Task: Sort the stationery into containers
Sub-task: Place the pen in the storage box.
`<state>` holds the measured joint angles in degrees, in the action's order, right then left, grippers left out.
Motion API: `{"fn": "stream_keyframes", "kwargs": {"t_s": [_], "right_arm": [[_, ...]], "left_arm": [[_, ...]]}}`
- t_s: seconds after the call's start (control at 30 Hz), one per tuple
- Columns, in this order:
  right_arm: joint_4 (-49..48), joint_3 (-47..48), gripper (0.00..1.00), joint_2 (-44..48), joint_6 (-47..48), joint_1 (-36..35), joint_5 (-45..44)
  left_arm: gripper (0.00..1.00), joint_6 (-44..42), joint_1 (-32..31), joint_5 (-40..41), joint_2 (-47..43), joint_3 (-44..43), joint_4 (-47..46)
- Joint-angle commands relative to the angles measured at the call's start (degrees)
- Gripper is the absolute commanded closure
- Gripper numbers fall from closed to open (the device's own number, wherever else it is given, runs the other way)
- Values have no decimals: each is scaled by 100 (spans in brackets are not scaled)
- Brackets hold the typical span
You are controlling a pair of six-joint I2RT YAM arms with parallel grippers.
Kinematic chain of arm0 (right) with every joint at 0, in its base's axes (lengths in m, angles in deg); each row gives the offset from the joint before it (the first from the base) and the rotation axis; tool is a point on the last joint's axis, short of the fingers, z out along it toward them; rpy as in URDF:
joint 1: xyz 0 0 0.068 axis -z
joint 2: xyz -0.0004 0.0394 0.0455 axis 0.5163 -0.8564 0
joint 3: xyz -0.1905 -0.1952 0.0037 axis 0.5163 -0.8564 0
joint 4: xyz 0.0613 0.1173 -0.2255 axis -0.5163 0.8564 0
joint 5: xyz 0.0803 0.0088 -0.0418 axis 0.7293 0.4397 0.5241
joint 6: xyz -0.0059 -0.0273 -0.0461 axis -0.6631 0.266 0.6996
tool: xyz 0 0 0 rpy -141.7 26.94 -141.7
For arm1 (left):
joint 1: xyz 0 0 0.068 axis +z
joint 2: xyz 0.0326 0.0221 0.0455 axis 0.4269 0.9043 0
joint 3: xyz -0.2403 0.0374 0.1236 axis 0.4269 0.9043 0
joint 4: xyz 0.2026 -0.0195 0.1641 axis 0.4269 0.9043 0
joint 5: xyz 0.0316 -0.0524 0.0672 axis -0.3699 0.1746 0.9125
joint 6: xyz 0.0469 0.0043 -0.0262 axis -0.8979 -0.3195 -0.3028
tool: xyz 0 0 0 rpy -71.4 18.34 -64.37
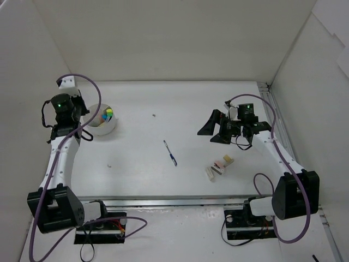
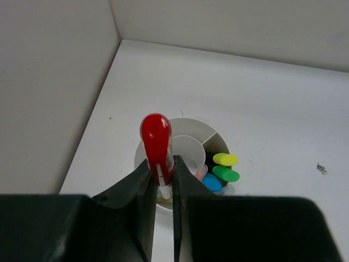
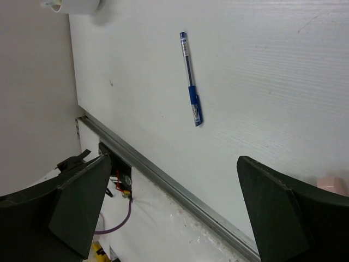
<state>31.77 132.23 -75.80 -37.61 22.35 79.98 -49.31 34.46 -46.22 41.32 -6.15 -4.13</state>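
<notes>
The left fingers [image 2: 143,183] clamp a red stick [image 2: 155,136] over the divided white tub [image 2: 191,124], where yellow, green and blue highlighters [image 2: 225,160] stand. The right fingers [image 3: 82,196] gape wide above the bench [image 3: 272,82] near a blue pen [image 3: 191,82], its print too small to read.

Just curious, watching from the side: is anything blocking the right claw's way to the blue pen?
Nothing visible does. The open right claw faces the blue pen, which lies alone; the erasers sit off to one side, out of the path.
</notes>
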Motion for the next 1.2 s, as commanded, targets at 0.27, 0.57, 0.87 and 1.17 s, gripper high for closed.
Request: {"fn": "stream_keyframes", "kwargs": {"t_s": [0.27,0.57,0.87,1.17], "right_arm": [[-9,336,2,-241,332,117,-250],[-1,152,2,-207,350,152,-285],[8,11,2,-101,368,179,-364],[26,-7,2,-154,412,170,-417]], "left_arm": [[100,115,470,-1526,1320,-932,-814],[100,300,347,-1350,2050,-729,-1729],[100,423,101,-902,2639,-748,-1887],[80,880,-119,2,2017,-115,-1817]]}}
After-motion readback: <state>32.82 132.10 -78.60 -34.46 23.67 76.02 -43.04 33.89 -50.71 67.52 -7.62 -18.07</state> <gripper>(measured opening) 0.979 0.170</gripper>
